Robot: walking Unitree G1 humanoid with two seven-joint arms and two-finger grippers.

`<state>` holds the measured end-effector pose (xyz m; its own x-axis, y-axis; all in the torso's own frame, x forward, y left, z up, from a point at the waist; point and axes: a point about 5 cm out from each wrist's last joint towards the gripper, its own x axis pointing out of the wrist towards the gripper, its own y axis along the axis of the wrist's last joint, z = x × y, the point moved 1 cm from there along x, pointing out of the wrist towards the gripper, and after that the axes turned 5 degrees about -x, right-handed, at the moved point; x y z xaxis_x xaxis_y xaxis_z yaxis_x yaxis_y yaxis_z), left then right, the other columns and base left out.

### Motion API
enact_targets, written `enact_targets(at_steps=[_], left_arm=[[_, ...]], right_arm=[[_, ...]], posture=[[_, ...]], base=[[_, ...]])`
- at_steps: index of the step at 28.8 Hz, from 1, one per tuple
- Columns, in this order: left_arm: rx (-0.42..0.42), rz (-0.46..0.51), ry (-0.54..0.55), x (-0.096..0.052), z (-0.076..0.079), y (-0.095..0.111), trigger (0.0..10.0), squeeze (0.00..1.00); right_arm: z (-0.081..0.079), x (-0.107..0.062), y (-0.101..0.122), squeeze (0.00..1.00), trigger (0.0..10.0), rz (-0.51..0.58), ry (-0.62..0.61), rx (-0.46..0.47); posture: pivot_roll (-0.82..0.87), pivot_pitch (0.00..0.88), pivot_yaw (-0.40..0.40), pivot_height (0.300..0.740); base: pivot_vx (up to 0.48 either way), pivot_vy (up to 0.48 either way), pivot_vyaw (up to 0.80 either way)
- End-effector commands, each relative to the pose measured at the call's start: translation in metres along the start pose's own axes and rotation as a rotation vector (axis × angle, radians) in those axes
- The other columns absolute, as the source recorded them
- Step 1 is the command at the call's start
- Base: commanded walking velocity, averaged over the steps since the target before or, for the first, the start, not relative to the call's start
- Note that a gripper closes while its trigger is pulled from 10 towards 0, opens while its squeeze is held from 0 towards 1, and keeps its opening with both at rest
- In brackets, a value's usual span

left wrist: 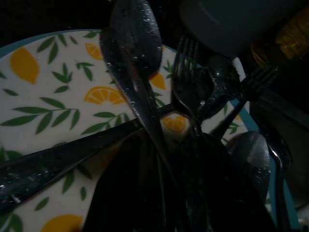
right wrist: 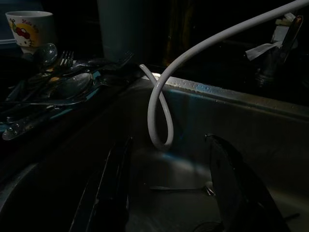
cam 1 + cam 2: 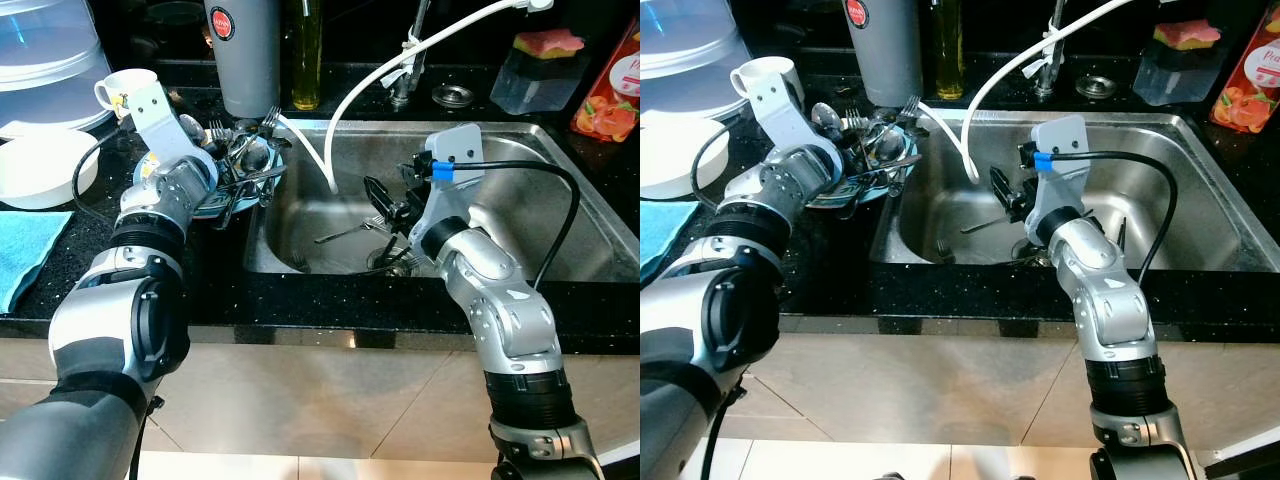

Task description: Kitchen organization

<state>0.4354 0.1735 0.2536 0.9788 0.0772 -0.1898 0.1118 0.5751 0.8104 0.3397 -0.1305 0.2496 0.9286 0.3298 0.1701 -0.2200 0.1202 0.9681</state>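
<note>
A plate with a lemon-and-leaf pattern [image 1: 48, 96] sits on the black counter just left of the sink. It carries a heap of spoons and forks [image 3: 245, 165]. My left gripper [image 3: 222, 192] is down on that heap, close over a long spoon [image 1: 137, 58]. My right gripper [image 3: 385, 205] hangs above the steel sink [image 3: 520, 190] and is open, with nothing between its fingers [image 2: 113, 193]. A fork [image 3: 350, 232] lies on the sink floor just ahead of it. More dark cutlery lies by the drain [image 3: 392, 260].
A white hose [image 3: 345, 120] loops from the tap into the sink, near the right gripper. A grey canister [image 3: 245, 55], an oil bottle [image 3: 306, 50] and a mug [image 3: 125, 88] stand behind the plate. At far left are a white bowl [image 3: 40, 165] and a blue cloth [image 3: 25, 245].
</note>
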Motion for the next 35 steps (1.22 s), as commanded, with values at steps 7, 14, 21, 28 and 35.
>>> enact_targets(at_steps=[7,14,21,28,35], left_arm=[[-0.045,-0.028,0.027,0.001,-0.004,-0.006,0.0,0.0],[-0.046,-0.019,0.027,0.001,-0.004,-0.003,0.0,0.0],[0.039,0.065,0.017,0.0,0.001,0.009,0.0,0.0],[0.168,0.323,-0.053,-0.011,0.028,0.053,10.0,0.0],[0.305,0.372,-0.134,-0.017,0.046,0.055,10.0,0.0]], right_arm=[[0.001,-0.001,0.001,0.0,10.0,0.004,-0.003,0.012],[0.002,-0.001,0.003,0.0,10.0,0.011,-0.01,0.016],[0.004,-0.001,0.004,0.0,10.0,0.017,-0.022,0.022],[0.005,-0.001,0.005,0.0,10.0,0.023,-0.031,0.026],[0.006,-0.001,0.005,0.0,10.0,0.028,-0.036,0.028]], posture=[[0.06,0.114,0.024,0.74],[0.06,0.113,0.023,0.74],[0.06,0.111,0.023,0.74],[0.06,0.108,0.023,0.74],[0.07,0.101,0.025,0.74]], base=[[0.0,0.0,0.0],[0.0,0.0,0.0],[0.0,0.0,0.0],[0.0,0.0,0.0],[0.0,0.0,0.0]])
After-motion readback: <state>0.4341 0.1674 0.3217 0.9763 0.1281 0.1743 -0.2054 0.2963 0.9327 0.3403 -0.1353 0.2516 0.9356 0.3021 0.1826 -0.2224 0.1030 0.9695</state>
